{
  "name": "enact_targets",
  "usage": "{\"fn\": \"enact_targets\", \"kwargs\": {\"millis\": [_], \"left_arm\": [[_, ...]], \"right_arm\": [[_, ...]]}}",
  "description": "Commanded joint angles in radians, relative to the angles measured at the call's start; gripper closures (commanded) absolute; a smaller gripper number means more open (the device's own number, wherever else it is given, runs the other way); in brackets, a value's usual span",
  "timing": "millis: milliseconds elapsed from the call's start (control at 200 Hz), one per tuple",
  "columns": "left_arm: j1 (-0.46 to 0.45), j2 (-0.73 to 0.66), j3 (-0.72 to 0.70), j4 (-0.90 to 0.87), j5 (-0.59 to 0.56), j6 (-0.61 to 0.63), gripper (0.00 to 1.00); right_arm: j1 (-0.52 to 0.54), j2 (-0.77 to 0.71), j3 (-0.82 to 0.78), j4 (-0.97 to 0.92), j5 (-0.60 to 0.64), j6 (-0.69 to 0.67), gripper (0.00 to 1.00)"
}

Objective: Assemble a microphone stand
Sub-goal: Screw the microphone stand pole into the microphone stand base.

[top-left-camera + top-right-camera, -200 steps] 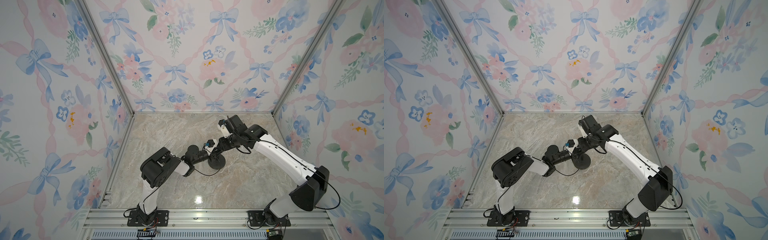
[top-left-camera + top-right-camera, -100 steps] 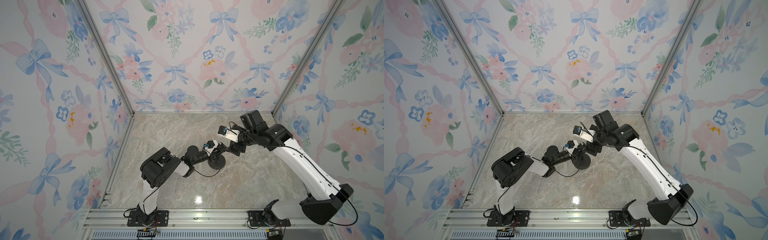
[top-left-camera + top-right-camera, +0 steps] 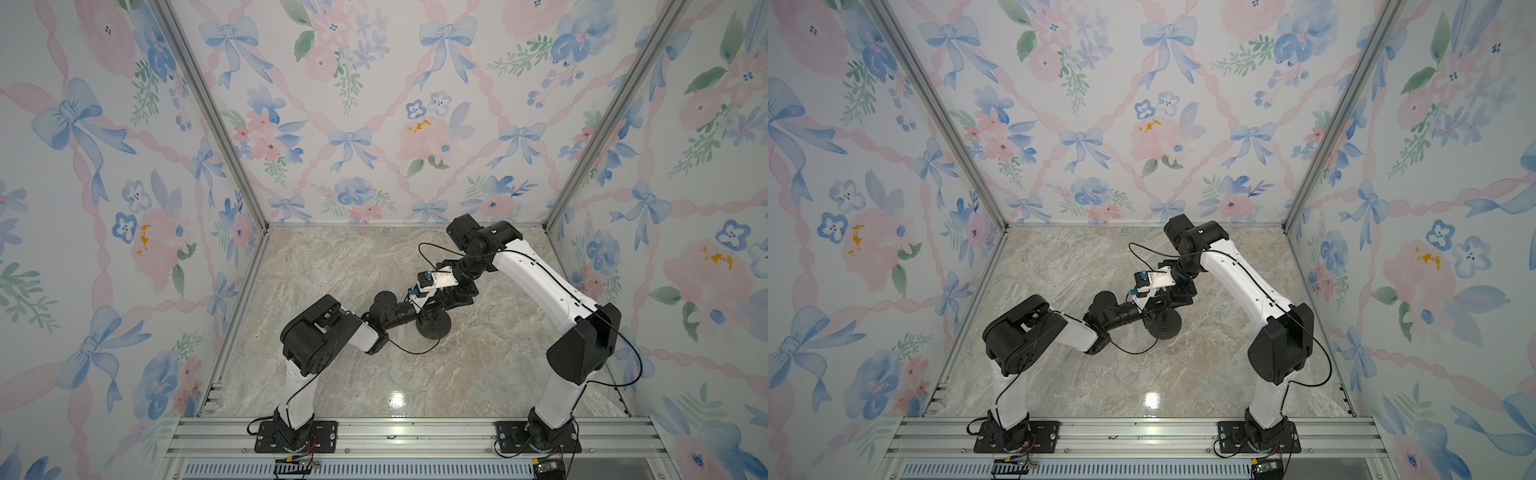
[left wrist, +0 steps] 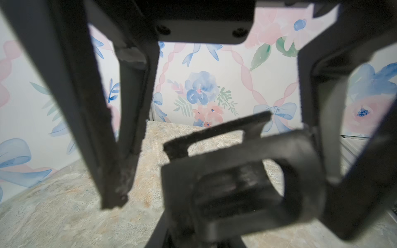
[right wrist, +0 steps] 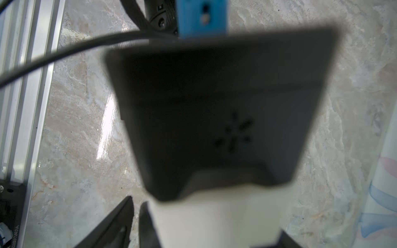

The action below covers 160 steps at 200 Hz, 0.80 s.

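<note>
top views: 2, overhead, facing down, share whole tabletop (image 3: 332, 270); wrist views: 2, close-up

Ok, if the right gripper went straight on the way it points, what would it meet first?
Probably the microphone stand's clip head, between the open jaws of the right gripper; depth is unclear.

Mid-table (image 3: 332, 374), the stand (image 3: 433, 327) is seen planted upright, clip (image 4: 214, 163) uppermost. The left gripper (image 3: 420, 312) is set in from its left, low down, apparently touching it. The right gripper (image 3: 441, 302) is placed above and just behind, straddling the clip.
</note>
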Motion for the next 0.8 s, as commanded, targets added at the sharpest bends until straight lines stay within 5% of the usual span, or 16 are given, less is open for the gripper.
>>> {"fn": "enact_targets", "kwargs": {"millis": [0,235,515,795], "left_arm": [[0.000,-0.001,-0.013,-0.008,0.034,0.007,0.96],[0.003,0.002,-0.011,-0.008,0.029,0.000,0.91],[0.008,-0.007,-0.011,-0.008,0.006,-0.021,0.66],[0.011,-0.031,-0.008,-0.008,-0.005,-0.034,0.50]], "right_arm": [[0.008,0.011,0.021,-0.045,-0.005,0.015,0.30],[0.008,-0.003,-0.047,0.025,0.002,0.102,0.48],[0.022,-0.057,-0.155,0.160,0.011,0.361,0.57],[0.084,-0.088,-0.268,0.214,0.205,0.691,0.59]]}}
